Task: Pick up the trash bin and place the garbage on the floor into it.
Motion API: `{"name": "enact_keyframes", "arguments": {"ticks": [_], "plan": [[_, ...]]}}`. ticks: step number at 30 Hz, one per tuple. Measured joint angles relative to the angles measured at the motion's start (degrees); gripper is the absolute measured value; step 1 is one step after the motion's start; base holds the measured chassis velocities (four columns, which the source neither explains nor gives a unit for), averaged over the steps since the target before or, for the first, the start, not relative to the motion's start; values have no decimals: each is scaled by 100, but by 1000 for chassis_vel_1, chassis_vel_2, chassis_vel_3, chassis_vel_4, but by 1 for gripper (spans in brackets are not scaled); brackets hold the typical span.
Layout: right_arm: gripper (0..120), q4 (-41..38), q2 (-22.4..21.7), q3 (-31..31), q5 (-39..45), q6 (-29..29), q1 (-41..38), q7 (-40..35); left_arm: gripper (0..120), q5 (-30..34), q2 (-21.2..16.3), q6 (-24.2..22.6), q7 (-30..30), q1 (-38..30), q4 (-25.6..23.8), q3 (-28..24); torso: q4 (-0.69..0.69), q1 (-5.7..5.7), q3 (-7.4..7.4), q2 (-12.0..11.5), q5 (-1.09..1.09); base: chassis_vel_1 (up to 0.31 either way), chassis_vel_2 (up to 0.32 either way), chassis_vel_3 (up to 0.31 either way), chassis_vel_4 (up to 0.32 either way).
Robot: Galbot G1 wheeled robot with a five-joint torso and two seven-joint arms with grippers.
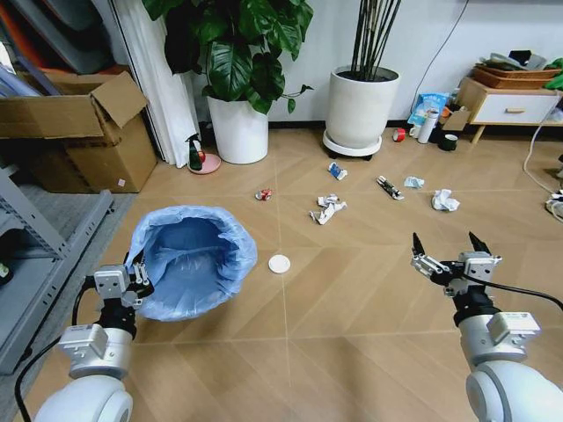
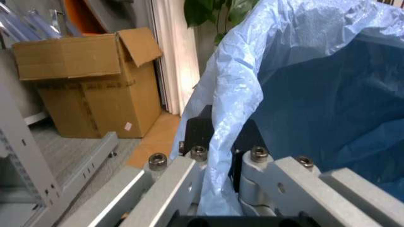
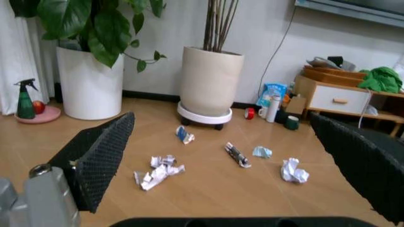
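The trash bin is held up at the left off the floor, its light-blue bag ruffled over the rim and hiding the dark body. My left gripper is shut on the bin's left rim; in the left wrist view the bag is pinched between the fingers. My right gripper hovers open and empty at the right, its fingers wide apart. Garbage lies ahead: a white disc, a red wrapper, crumpled paper, a blue-white wrapper, a dark wrapper and a white wad.
A cardboard box and a metal rack flank the left. Two white plant pots stand at the back, with a spray bottle beside the left one. A side table, bottles and a red tape roll are at back right.
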State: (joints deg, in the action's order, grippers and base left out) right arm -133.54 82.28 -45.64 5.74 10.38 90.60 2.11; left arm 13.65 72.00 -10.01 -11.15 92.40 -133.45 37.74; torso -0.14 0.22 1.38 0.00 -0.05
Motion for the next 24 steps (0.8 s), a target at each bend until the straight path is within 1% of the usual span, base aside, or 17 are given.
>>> {"name": "enact_keyframes", "arguments": {"ticks": [10,14,24], "plan": [[100,8,5,-21,-22,-48,-4,12,0,-11,8,6,3,0,-15,-4,1,0,0,0,1,-118,193,114,-179],[100,8,22,-27,-83,-88,23,49,0,-11,12,12,5,1,-18,-5,-1,0,0,0,2,-134,181,128,-213],[100,-4,47,-21,-165,-129,60,77,0,-12,23,17,12,4,-22,-6,1,0,0,0,0,-109,215,112,-212]]}}
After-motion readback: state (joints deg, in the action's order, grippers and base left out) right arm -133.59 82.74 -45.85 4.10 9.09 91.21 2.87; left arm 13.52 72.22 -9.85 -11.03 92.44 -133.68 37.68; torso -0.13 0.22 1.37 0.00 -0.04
